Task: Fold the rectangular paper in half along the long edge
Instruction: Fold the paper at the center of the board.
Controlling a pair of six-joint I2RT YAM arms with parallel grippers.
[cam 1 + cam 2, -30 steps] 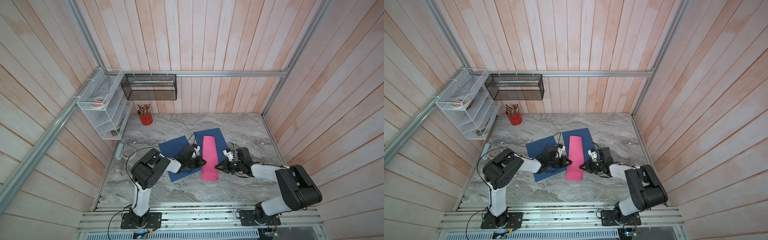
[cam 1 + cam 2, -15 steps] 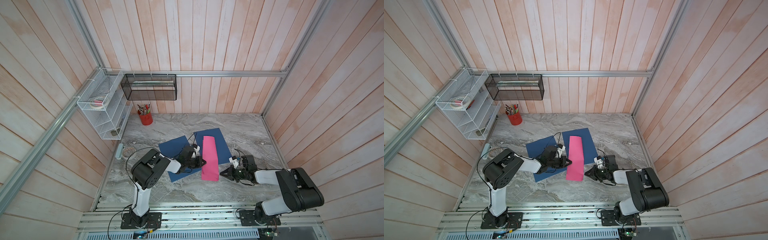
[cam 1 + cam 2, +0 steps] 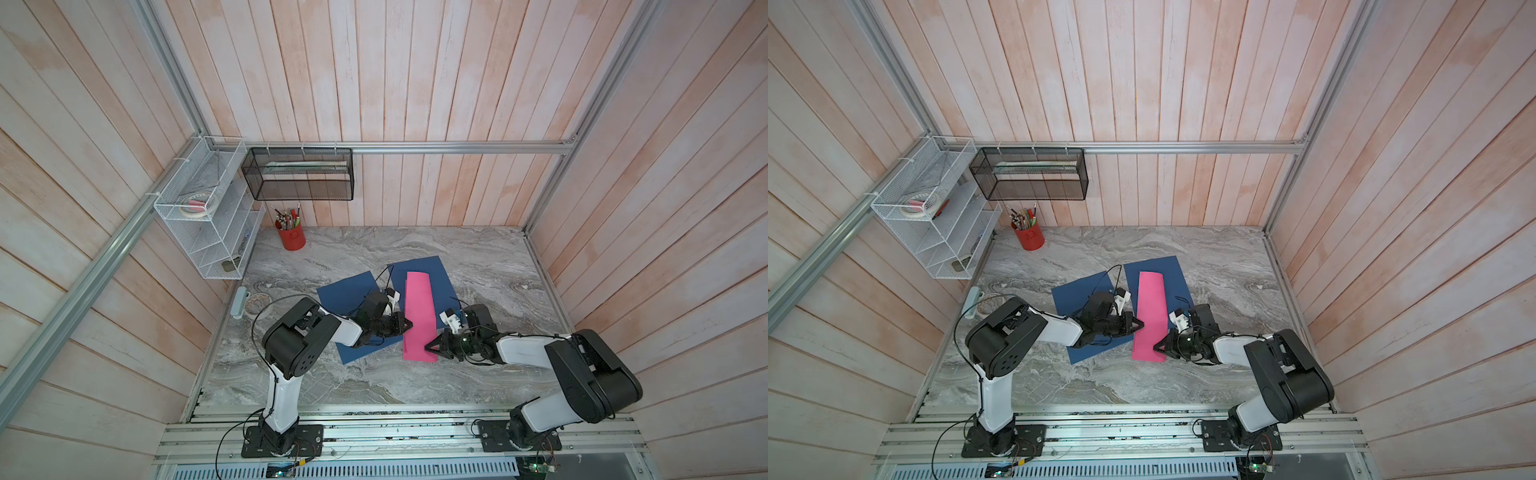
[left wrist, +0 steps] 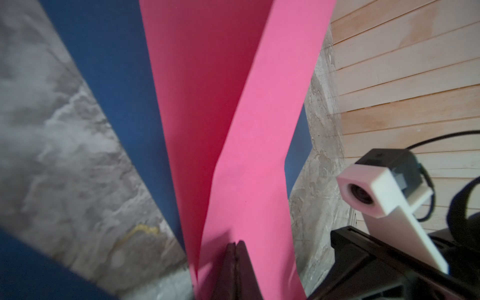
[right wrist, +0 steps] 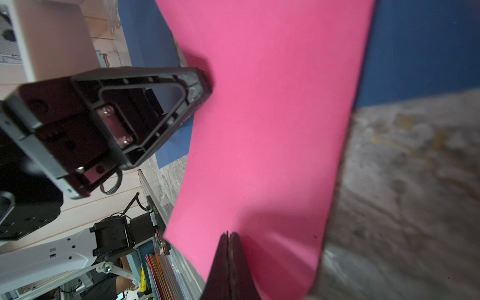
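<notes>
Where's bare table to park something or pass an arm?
Bare marble: a wide patch between the right-hand blue sheet and the right wall; the near strip between the pink paper and the front rail; the back strip beside the red cup. Crowded: the centre, where left gripper and right gripper meet that paper.

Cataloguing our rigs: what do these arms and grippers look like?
The left arm and right arm have white links between bulky black joints, with thin black cables looping alongside. The left gripper and right gripper are black tapering triangular frames with white camera mounts behind.
</notes>
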